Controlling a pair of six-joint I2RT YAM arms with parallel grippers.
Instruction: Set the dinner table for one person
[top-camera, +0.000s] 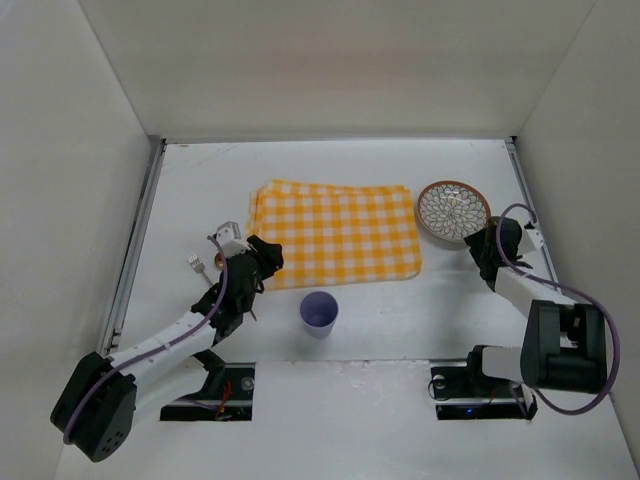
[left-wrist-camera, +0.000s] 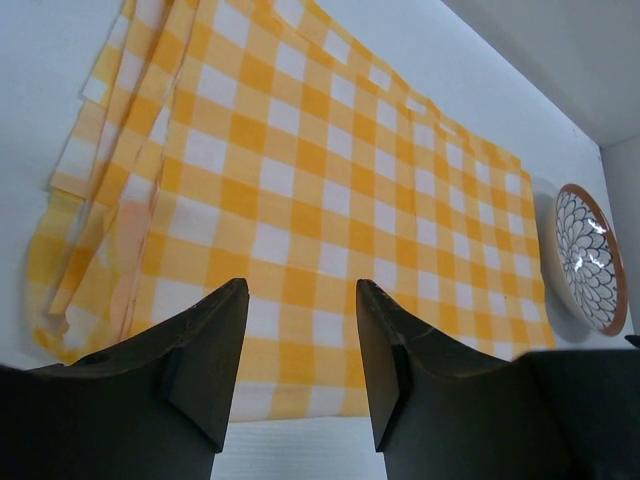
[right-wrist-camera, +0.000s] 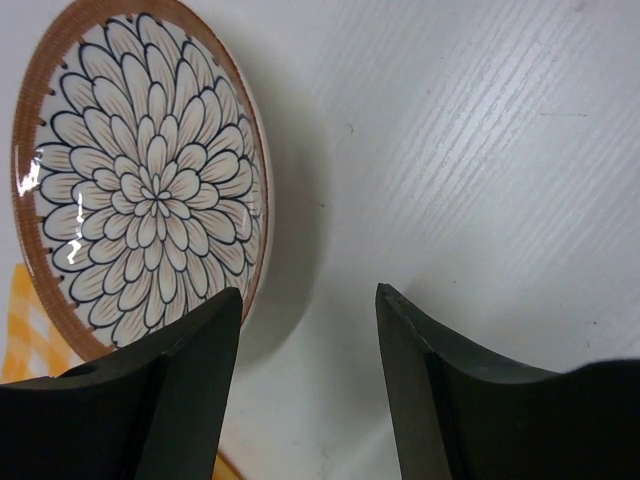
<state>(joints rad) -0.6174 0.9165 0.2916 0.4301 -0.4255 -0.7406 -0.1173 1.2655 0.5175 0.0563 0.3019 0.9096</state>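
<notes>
The white dinner table (top-camera: 400, 320) carries a yellow-and-white checked cloth mat (top-camera: 335, 232) at its middle. A floral plate with a brown rim (top-camera: 453, 210) lies just right of the mat. A lavender cup (top-camera: 319, 312) stands in front of the mat. A fork (top-camera: 197, 265) lies at the left. My left gripper (top-camera: 268, 252) is open and empty at the mat's near left corner; its wrist view shows the mat (left-wrist-camera: 320, 170) and plate (left-wrist-camera: 588, 255) beyond the gripper (left-wrist-camera: 300, 290). My right gripper (top-camera: 480, 240) is open and empty just in front of the plate (right-wrist-camera: 145, 190), its left finger by the rim in the right wrist view (right-wrist-camera: 308, 295).
White walls enclose the table on the left, back and right. Metal rails (top-camera: 135, 240) run along the table's left and right edges. The mat's left end is folded in several layers (left-wrist-camera: 110, 190). Both arm bases sit at the near edge.
</notes>
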